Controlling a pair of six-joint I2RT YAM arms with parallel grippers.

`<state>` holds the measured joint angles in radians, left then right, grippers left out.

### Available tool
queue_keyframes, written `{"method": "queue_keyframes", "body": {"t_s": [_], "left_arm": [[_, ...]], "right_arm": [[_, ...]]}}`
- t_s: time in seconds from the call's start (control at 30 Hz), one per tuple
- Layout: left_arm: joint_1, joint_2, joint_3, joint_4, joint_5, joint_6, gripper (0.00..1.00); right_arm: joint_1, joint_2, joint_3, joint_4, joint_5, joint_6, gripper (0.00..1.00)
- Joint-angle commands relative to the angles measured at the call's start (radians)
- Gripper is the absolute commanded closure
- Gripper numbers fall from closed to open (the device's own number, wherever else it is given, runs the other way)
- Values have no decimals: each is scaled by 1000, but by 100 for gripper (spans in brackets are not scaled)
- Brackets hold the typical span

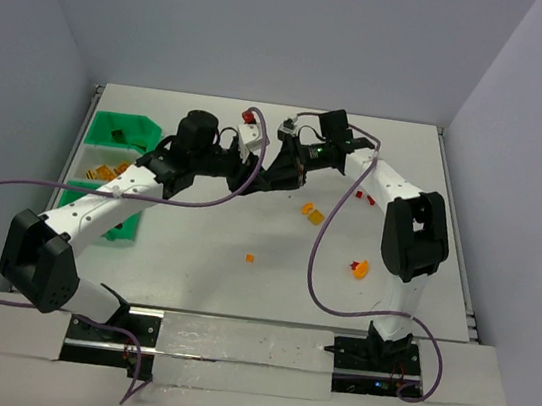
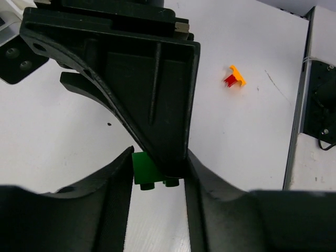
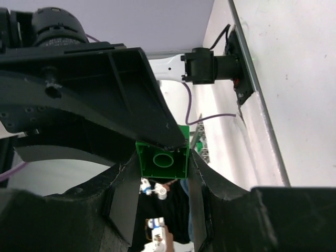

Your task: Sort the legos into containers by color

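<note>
My two grippers meet in mid-air over the table's middle, left gripper (image 1: 258,171) against right gripper (image 1: 286,165). A green lego (image 2: 146,169) sits between my left gripper's (image 2: 157,160) fingers, its right part covered by a finger of the right gripper. In the right wrist view the same green lego (image 3: 163,160), hollow underside toward the camera, fills the gap of my right gripper (image 3: 163,157). Both look shut on it. The containers stand at the left: a green bin (image 1: 120,129), a whitish bin (image 1: 85,159) with orange legos, and a second green bin (image 1: 118,230) partly under my left arm.
Loose legos lie on the table: an orange pair (image 1: 312,212), a small orange one (image 1: 249,257), an orange-and-red one (image 1: 359,268) that also shows in the left wrist view (image 2: 233,77), and small red ones (image 1: 360,192). Purple cables loop beside both arms.
</note>
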<state>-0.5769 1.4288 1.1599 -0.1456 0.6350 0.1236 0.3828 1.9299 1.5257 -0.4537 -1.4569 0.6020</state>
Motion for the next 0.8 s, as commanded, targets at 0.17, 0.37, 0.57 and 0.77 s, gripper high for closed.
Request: {"method": "queue_keyframes", "body": {"t_s": [0.17, 0.37, 0.57, 0.77], "left_arm": [[6, -16, 14, -13, -44, 2, 100], [201, -102, -33, -91, 56, -84, 100], [473, -105, 27, -241, -33, -114, 100], [712, 29, 157, -282, -235, -114, 100]], "right_arm": [[13, -78, -16, 46, -128, 19, 56], [-60, -95, -12, 41, -17, 14, 2], [-141, -128, 79, -94, 191, -109, 0], [-156, -160, 217, -366, 645, -460, 0]]}}
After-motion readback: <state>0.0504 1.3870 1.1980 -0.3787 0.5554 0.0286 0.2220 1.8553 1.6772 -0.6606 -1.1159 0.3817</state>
